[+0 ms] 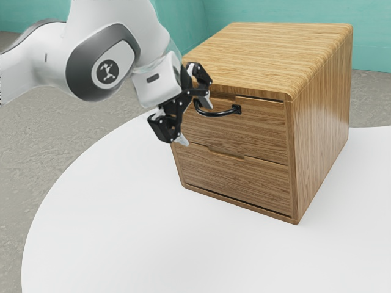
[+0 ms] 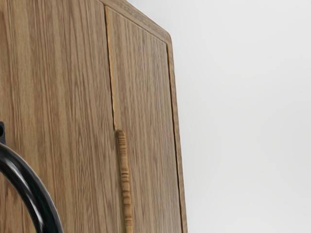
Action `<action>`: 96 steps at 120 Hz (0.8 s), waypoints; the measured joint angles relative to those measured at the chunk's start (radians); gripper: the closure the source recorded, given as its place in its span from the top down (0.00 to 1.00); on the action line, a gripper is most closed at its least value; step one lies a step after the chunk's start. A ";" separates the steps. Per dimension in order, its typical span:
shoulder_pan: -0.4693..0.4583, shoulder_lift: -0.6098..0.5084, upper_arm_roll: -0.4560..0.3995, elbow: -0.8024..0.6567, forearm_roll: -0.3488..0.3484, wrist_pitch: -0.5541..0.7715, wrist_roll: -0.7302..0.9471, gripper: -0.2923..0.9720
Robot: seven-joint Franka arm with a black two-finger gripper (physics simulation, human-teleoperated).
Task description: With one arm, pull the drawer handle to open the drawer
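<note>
Teal walls (image 1: 379,30) and a grey speckled floor (image 1: 36,140) lay behind a round white table (image 1: 122,232). On the table stood a boxy cabinet of striped light-brown wood (image 1: 317,110), towards the exterior view's right, its face turned to the view's left and front. A white seven-joint arm with grey joint caps (image 1: 91,55) came in from the exterior view's upper left and reached to that face.

The cabinet had two drawers. The upper wooden drawer (image 1: 256,131) sat in the face with a thin dark gap along its top edge. The lower wooden drawer (image 1: 244,174) lay below it.

The black two-finger gripper (image 1: 194,121) stood at the end of the upper drawer nearer the arm. Its fingers were spread well apart, one high and one low, and clamped on nothing. The thin black curved drawer handle (image 1: 219,112) was fixed to the upper drawer front, and its end nearer the arm lay in the gap between the fingers.

In the wrist view the handle (image 2: 29,194) arched close in front of the upper drawer's grain (image 2: 63,97). The lower drawer (image 2: 146,121) lay beside it, with the white table (image 2: 243,121) beyond.
</note>
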 joint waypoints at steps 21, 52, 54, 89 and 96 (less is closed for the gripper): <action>0.004 0.022 0.000 0.000 -0.005 0.010 0.030 0.77; 0.004 0.012 0.003 -0.030 -0.006 0.019 0.055 0.77; 0.004 0.010 0.003 -0.033 -0.006 0.019 0.057 0.77; 0.014 -0.106 0.003 -0.180 -0.005 0.068 0.073 0.76; 0.014 -0.118 0.002 -0.196 -0.005 0.077 0.075 0.77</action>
